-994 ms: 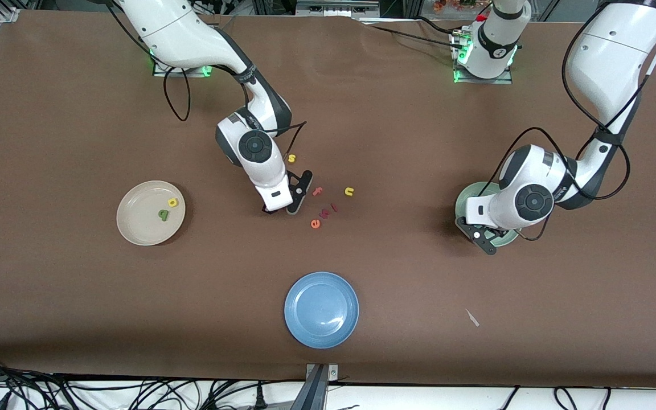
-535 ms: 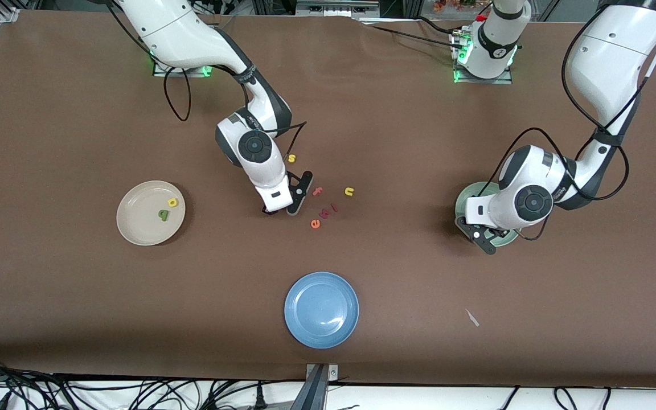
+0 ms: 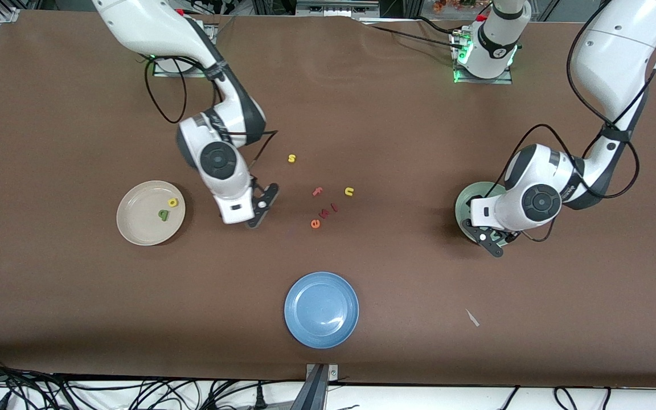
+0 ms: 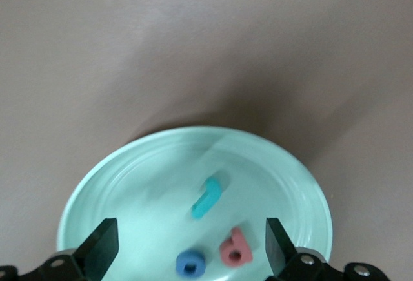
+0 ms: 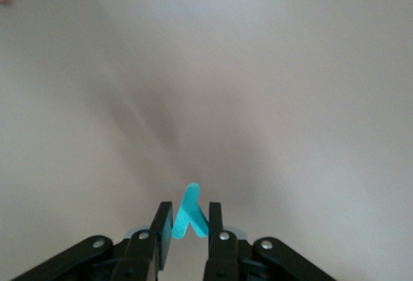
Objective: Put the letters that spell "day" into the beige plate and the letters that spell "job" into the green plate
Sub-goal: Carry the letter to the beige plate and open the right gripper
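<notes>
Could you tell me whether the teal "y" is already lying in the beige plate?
No, the right gripper holds the teal "y" above bare table.

"job" letters in green plate

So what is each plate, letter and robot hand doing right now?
beige plate: holds the green letter and yellow letter.
green plate: holds the j, o and b.
blue plate: nothing in it.
right gripper: shut on the teal y, over the table.
left gripper: open, over the green plate.
</notes>
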{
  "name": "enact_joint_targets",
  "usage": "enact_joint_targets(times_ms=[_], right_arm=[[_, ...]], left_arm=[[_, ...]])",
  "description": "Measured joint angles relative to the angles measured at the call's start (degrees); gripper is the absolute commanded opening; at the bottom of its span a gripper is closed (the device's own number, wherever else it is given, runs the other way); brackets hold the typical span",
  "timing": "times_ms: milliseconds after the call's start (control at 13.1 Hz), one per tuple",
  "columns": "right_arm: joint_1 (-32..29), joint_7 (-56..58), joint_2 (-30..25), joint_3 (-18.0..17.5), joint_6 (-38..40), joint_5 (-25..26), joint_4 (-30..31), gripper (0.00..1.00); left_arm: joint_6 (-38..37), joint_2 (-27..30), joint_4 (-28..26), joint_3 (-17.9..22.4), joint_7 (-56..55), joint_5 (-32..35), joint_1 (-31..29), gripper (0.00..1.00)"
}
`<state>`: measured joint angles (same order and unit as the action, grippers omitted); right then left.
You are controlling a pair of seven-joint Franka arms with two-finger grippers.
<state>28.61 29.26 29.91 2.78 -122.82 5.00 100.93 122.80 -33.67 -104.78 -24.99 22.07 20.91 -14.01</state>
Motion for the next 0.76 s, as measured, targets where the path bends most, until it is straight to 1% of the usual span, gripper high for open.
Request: enact_joint_targets(times_ms=[76, 229, 306, 382, 535, 612, 688, 765], right_arm=[[-0.11, 0.52, -1.54, 2.68, 1.82, -0.31, 0.70, 0.00], [-0.66, 1.45, -3.97, 7.91, 3.07, -0.73, 3.01, 0.00], [-0.91, 1.50, -4.34, 10.01, 3.64, -1.59, 3.86, 0.00], [-1.35, 1.50, -4.25, 11.83, 4.59, -3.56, 4.45, 0.00], [-4.64, 1.49, -3.52, 13.15, 5.36, -6.81, 5.48, 0.00], [-6.84, 1.49, -2.82, 13.22, 5.31, -7.54, 5.57, 0.05], [-8.68, 1.49, -1.95, 13.25, 5.10, -8.56, 5.53, 0.65], [-10.08, 1.49, -1.09, 13.25, 4.93, -9.71, 5.27, 1.00]], left_arm=[[-0.91, 0.90, 0.50, -0.09, -0.80, 0.00, -0.01, 1.00], [-2.74, 3.13, 0.94, -0.50, -3.56, -0.38, -0.02, 1.00], [-3.95, 4.26, 1.02, -0.64, -4.69, -1.55, -0.01, 1.00], [-4.80, 5.57, 1.13, -0.71, -5.41, -3.21, -0.01, 1.00], [-8.42, 8.40, 2.44, -0.73, -5.94, -5.14, -0.08, 1.00], [-11.91, 9.56, 4.29, -0.73, -6.06, -6.09, -0.09, 1.00], [-15.48, 10.37, 6.64, -0.75, -6.16, -7.54, -0.10, 1.00], [-19.05, 10.89, 9.39, -0.76, -6.17, -8.78, -0.10, 1.00]])
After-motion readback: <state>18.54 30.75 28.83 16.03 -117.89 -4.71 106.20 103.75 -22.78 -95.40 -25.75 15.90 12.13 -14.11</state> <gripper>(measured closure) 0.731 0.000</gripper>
